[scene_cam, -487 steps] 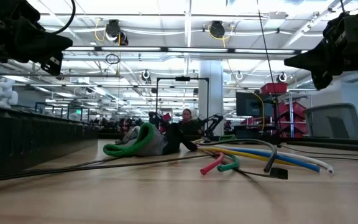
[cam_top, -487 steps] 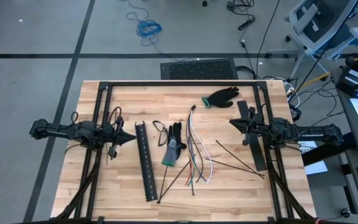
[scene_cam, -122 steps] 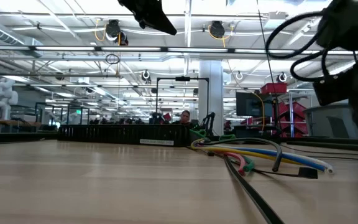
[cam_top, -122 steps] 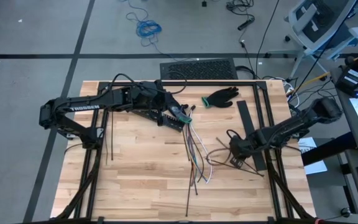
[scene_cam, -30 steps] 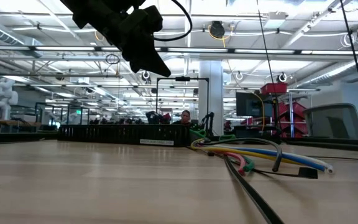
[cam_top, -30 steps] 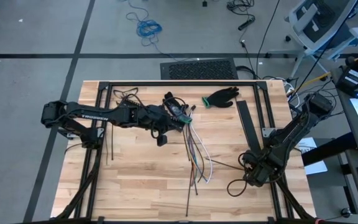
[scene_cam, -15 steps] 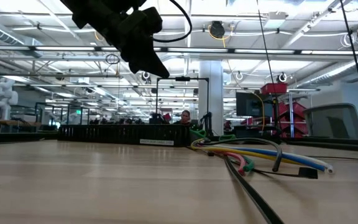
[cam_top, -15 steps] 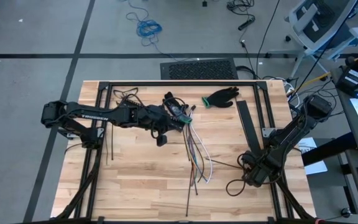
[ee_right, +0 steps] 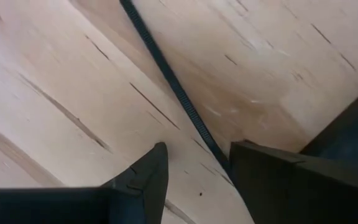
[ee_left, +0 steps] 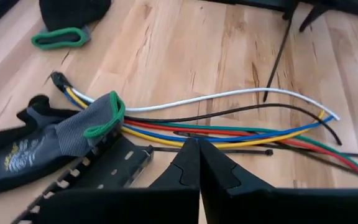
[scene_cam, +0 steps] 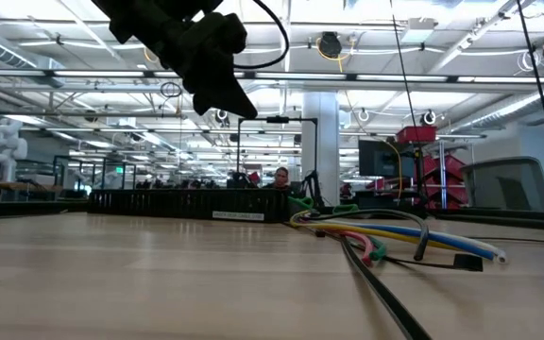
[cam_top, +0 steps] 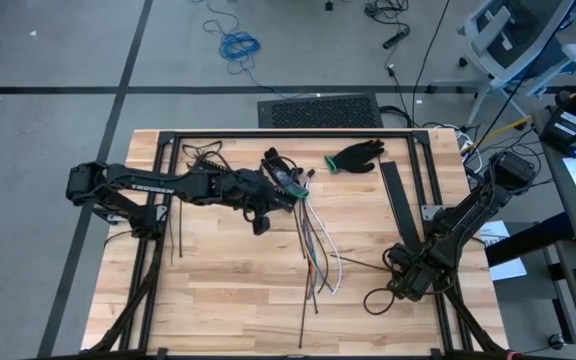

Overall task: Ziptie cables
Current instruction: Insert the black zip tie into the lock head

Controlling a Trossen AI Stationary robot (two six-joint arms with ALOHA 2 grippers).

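The high view shows the wooden table (cam_top: 218, 280) from above. The left gripper (cam_top: 259, 224) hangs over the middle, with its fingers pressed tight together and nothing in them. Just beside it lie the cables (cam_top: 313, 240) — thin wires in white, red, green, orange and blue, fanning out toward the near edge. A grey glove (cam_top: 286, 181) lies at their far end, and a black glove (cam_top: 356, 155) sits further back. The right gripper (cam_top: 400, 284) is low at the near right corner of the table, close to the zipties (cam_top: 363, 264).

The low view shows the cables (scene_cam: 395, 236) lying flat on the wood, and the left gripper (scene_cam: 227, 90) up in the air above the table.

The left wrist view shows two dark fingers (ee_left: 185, 168) closed against each other. Past them lie the cables (ee_left: 229, 127), the grey glove (ee_left: 61, 134) and a black slotted rail (ee_left: 98, 171).

The right wrist view shows the right gripper (ee_right: 197, 165) with its fingers apart, down near the wood. One of the zipties (ee_right: 173, 87) — a thin dark strip — runs between them, but I cannot tell if they pinch it.
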